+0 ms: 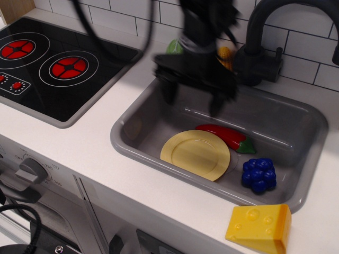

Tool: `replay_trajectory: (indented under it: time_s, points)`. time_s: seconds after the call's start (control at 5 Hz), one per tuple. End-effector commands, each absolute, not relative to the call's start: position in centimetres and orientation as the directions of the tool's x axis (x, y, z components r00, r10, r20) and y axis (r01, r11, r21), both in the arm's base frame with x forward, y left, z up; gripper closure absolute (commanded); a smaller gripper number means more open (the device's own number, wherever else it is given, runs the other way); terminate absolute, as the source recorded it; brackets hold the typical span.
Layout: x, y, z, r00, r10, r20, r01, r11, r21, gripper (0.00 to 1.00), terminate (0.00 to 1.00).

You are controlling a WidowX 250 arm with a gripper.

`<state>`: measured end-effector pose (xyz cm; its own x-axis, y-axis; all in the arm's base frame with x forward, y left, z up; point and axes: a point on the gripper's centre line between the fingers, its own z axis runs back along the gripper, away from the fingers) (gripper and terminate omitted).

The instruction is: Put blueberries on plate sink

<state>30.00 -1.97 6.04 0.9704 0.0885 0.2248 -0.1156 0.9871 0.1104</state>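
Note:
The blueberries (259,174) lie on the floor of the grey sink (137,151), at its front right, just right of the pale yellow plate (195,154). The plate lies flat on the sink floor and has nothing on it. My gripper (192,103) is blurred by motion, open and empty, hanging over the back middle of the sink, above and behind the plate and well left of the blueberries.
A red chili pepper (226,136) lies behind the plate. A yellow cheese wedge (259,228) sits on the counter at front right. A black faucet (261,45) stands behind the sink, with yellow corn (225,53) and a green item (174,47) beside it. The stovetop (50,66) is on the left.

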Motion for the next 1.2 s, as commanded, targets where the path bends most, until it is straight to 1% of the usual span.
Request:
replay_trajectory:
  time_s: [0.0,0.2,0.4,0.6,0.8,1.0]
  points:
    - [30.4,-6.5,4.3,0.972,-0.089,0.219,0.08,0.996,0.048,0.0,0.0]
    - [30.1,-8.2,4.1,0.971,-0.086,0.222,0.083,0.996,0.023,0.0,0.0]
    - [29.8,-9.7,3.3,0.974,-0.064,0.215,0.062,0.998,0.015,0.0,0.0]
    - [29.7,-10.8,3.1,0.972,-0.049,0.228,0.048,0.999,0.009,0.0,0.0]
    - [29.7,-11.8,2.1,0.975,-0.017,0.224,0.016,1.0,0.005,0.0,0.0]
    - [29.6,-12.3,1.5,0.968,0.018,0.248,-0.021,1.0,0.009,0.0,0.0]
